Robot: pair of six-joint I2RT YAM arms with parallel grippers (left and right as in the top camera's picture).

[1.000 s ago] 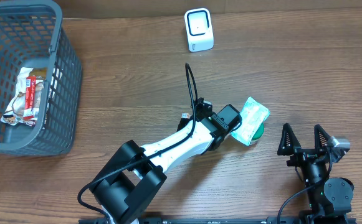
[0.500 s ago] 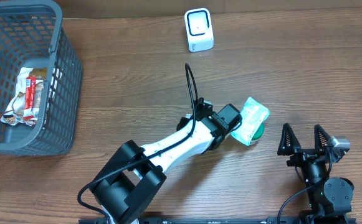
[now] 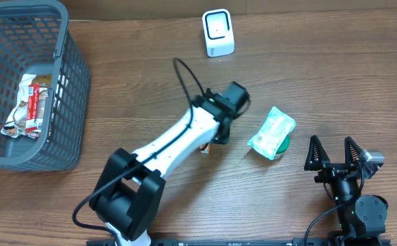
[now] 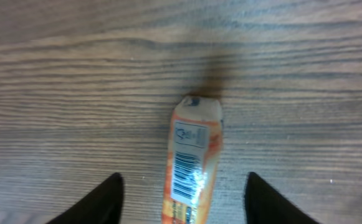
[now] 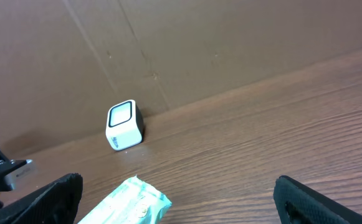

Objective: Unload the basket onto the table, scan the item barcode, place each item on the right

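In the left wrist view an orange packet [image 4: 192, 163] lies on the wood with its barcode label facing up. My left gripper [image 4: 182, 194] is open above it. The black fingertips [image 4: 106, 200] stand well clear on either side. In the overhead view my left arm [image 3: 184, 133] reaches toward the table's middle and I cannot pick out the orange packet for certain. The white scanner [image 3: 218, 32] stands upright at the back, and also shows as the white scanner [image 5: 123, 124] in the right wrist view. My right gripper [image 3: 332, 146] rests open at the front right, holding nothing.
A light green packet [image 3: 272, 131] lies right of the left arm, partly over a dark green round thing [image 3: 284, 145]; the packet [image 5: 128, 202] shows low in the right wrist view. A grey basket [image 3: 72, 82] with a snack pack [image 3: 27, 106] stands at the far left.
The left jaws have opened. The left hand has turned, its fingers staying nearly in place, and the green packet has stayed where it was. The right arm has not moved.
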